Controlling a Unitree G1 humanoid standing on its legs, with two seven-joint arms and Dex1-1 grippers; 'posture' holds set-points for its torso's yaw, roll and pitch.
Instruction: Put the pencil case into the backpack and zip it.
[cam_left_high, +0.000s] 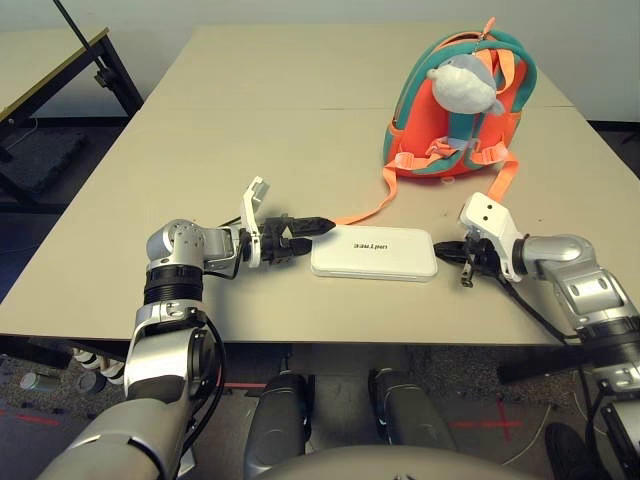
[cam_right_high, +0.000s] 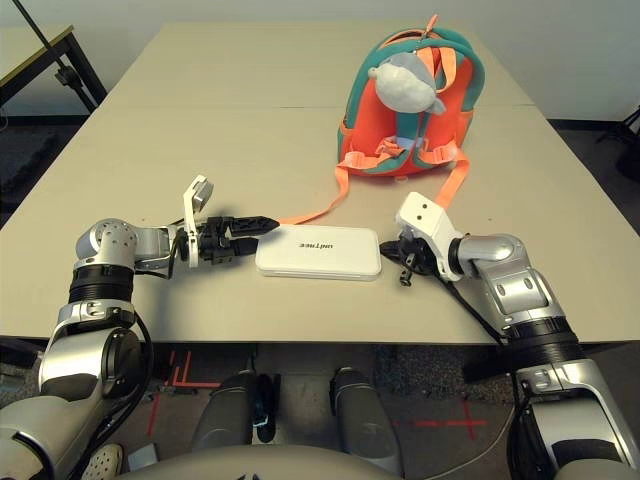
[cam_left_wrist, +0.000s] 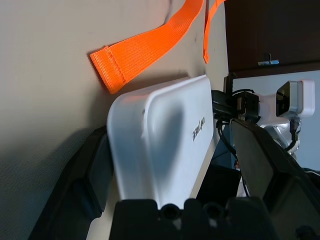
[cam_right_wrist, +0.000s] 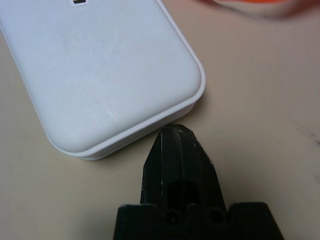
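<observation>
Left claw (cam_left_high: 300, 228) reaching in low from 9 o'clock, fingers spread around pencil case (cam_left_high: 374, 253) end. Right claw (cam_right_wrist: 177, 150) level at 3 o'clock, pinched closed beside case corner on tabletop (cam_left_high: 250, 130). Backpack (cam_left_high: 455, 120) at 1 o'clock.

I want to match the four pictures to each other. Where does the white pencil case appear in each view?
Left eye view: pencil case lies low at centre, between both claws.
Right eye view: low, slightly left of centre.
Left wrist view: fills the centre, one end between the left claw's open fingers.
Right wrist view: upper left, its end before the shut right claw.
Shared landmark: the case's dark lettering.
</observation>
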